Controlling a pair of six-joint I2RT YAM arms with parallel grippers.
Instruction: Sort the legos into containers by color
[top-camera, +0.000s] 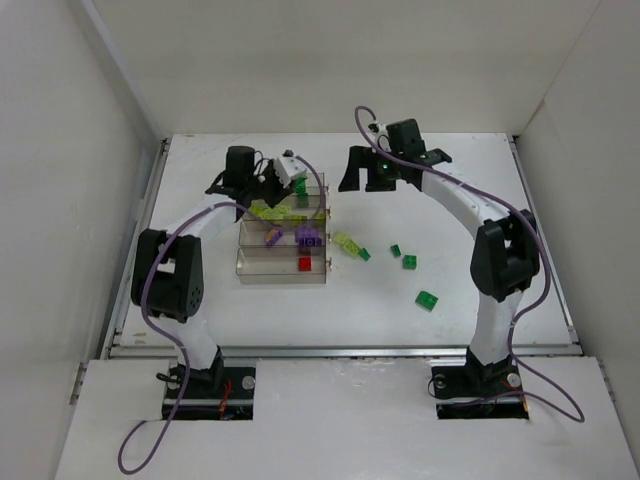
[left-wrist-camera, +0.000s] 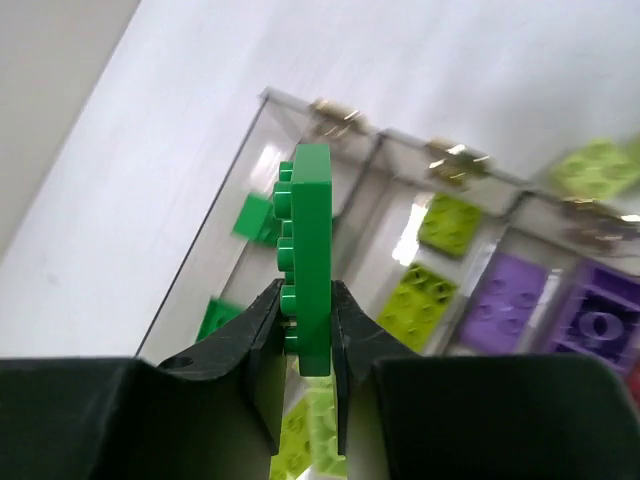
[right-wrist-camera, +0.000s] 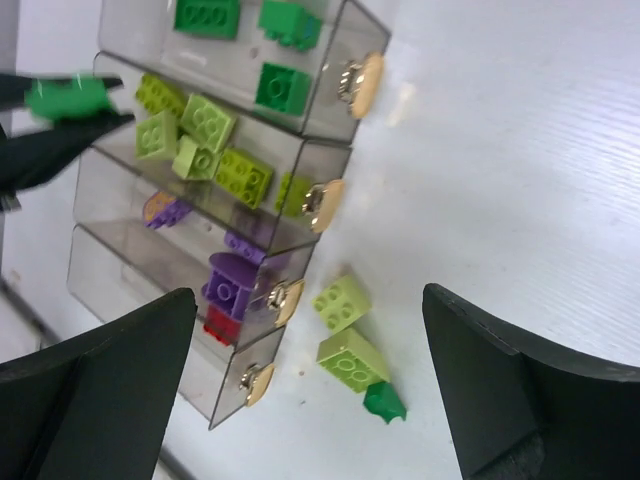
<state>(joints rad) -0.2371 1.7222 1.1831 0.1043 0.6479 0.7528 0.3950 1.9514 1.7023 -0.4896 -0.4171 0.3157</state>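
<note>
Green brick (left-wrist-camera: 312, 250), pinched on edge at its lower end by the left gripper (left-wrist-camera: 305, 312), hangs over the end bin (left-wrist-camera: 268, 150) where the other dark green legos (left-wrist-camera: 255, 215) lie. Let go from here, it may tumble into the neighbouring yellow-green bin (left-wrist-camera: 395, 215) (a thin piece held tall tips easily). Right gripper (right-wrist-camera: 310, 298) hovers wide and empty above loose legos (right-wrist-camera: 352, 358) beside the containers (right-wrist-camera: 120, 270), which a careless descent could scatter.

Left end effector (left-wrist-camera: 308, 290) and right end effector (right-wrist-camera: 308, 292) are black, on white arms (top-camera: 455, 200) with black joints (top-camera: 170, 275) and purple cables (top-camera: 148, 300).
</note>
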